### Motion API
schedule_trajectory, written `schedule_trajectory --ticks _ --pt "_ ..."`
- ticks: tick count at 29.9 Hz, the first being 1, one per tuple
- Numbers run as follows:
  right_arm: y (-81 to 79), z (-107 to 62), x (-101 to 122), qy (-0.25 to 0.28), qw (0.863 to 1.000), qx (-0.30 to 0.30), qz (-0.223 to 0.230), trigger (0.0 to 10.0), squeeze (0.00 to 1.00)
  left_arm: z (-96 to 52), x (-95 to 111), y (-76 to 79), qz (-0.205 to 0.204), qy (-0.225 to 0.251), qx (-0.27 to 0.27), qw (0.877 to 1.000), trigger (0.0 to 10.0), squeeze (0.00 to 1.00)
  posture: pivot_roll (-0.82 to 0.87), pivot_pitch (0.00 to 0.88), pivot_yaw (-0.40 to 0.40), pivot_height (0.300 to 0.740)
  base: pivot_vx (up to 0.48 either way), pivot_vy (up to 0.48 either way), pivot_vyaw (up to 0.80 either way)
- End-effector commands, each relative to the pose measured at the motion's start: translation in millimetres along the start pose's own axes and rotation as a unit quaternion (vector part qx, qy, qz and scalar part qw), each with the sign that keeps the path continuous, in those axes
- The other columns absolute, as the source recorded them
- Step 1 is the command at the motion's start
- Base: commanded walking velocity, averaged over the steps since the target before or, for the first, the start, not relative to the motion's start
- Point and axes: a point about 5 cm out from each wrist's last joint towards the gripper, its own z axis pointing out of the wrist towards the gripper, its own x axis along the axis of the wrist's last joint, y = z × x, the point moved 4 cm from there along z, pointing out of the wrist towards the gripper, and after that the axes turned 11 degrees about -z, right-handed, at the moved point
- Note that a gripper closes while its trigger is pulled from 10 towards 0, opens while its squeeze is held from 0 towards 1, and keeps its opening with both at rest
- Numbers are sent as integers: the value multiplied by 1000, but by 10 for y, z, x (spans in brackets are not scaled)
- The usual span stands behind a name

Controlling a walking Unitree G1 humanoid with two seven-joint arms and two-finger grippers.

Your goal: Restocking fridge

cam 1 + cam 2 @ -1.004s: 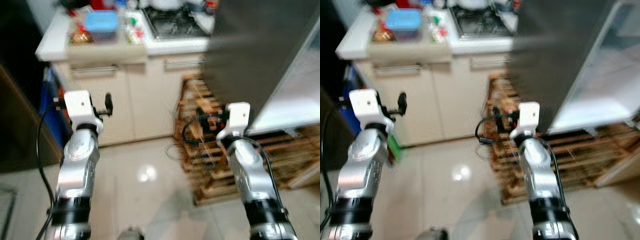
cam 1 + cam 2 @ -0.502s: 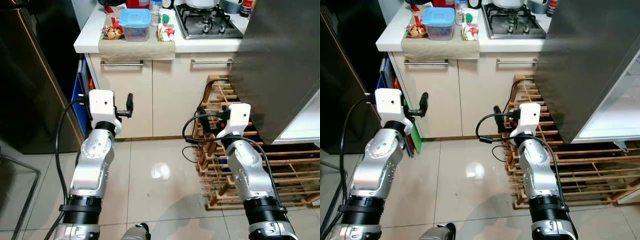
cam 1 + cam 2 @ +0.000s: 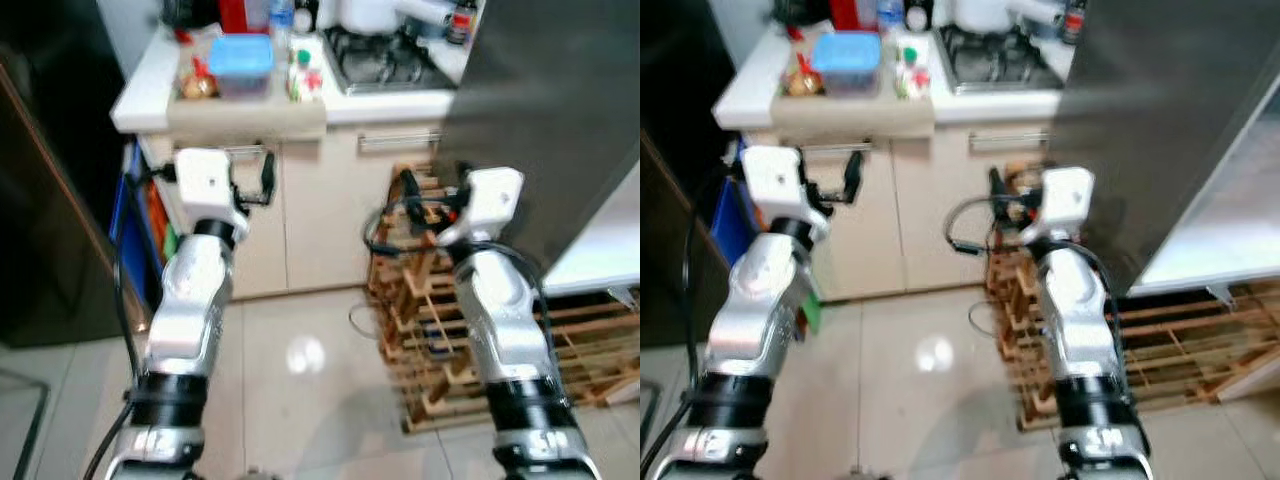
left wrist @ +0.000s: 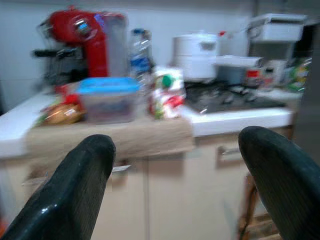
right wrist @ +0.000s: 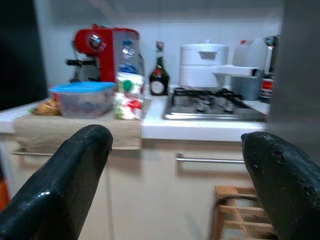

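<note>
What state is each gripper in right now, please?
Left gripper: open, holding nothing, raised toward the counter.
Right gripper: open, holding nothing, raised toward the counter.

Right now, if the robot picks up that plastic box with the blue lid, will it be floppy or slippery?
Probably stiff: the box keeps square, straight sides. Its clear plastic looks smooth, so perhaps slippery. Something dark seems inside, so maybe not very light.
</note>
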Motion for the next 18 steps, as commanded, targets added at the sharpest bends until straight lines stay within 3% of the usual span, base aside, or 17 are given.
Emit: schedule_trajectory --ticks 1,9,18 --pt "50 -13 -20 -7 1000 -5 -8 10000 0 38 88 144 0 18 -24 1000 10000 0 -77 0 2 740 454 0 538" --pt "40 8 -27 -9 1000 -10 -6 10000 0 48 185 112 13 35 -30 999 10000 0 -60 0 13 740 452 0 119" --pt "47 -3 -28 -7 1000 -26 0 10000 0 51 203 166 15 38 -41 998 10000 0 -64 0 26 740 453 0 603"
